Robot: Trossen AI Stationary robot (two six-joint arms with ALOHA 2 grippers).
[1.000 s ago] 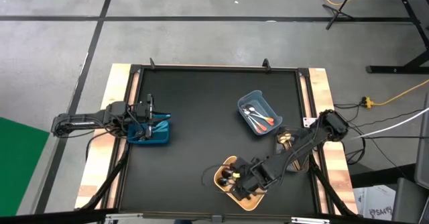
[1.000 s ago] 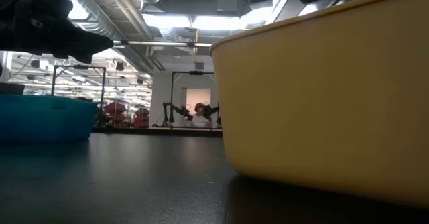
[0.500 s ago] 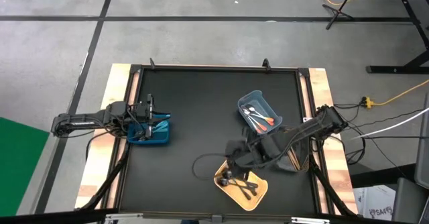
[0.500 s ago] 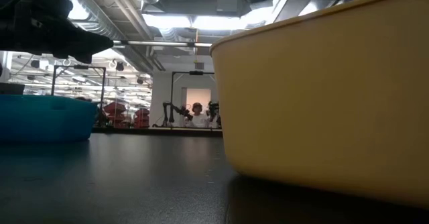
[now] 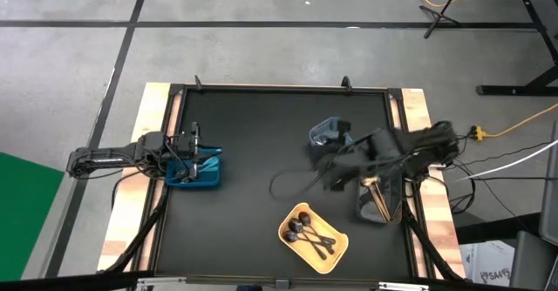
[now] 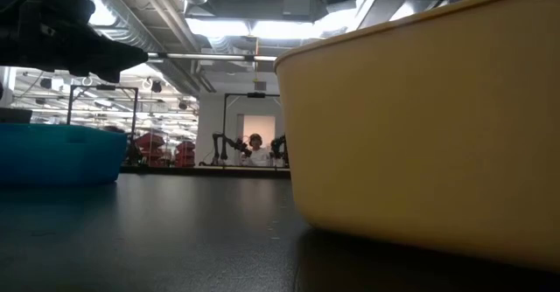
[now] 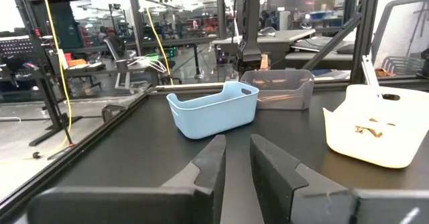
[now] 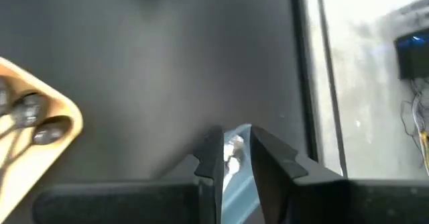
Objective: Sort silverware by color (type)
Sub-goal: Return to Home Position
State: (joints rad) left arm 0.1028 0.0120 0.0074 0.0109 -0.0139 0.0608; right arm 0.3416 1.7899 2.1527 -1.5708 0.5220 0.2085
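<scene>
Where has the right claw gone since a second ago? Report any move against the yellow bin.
Yes. The right claw has swung away from over the yellow bin, up the high view toward the light-blue bin.

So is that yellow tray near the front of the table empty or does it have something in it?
Not empty. The high view shows several black spoons lying in the yellow tray.

my arms are dark, jointed links with black cables looping off them. each ends in my left gripper (image 7: 237, 158) and right gripper (image 8: 234, 150), with two matte black, wedge-shaped fingers.
</scene>
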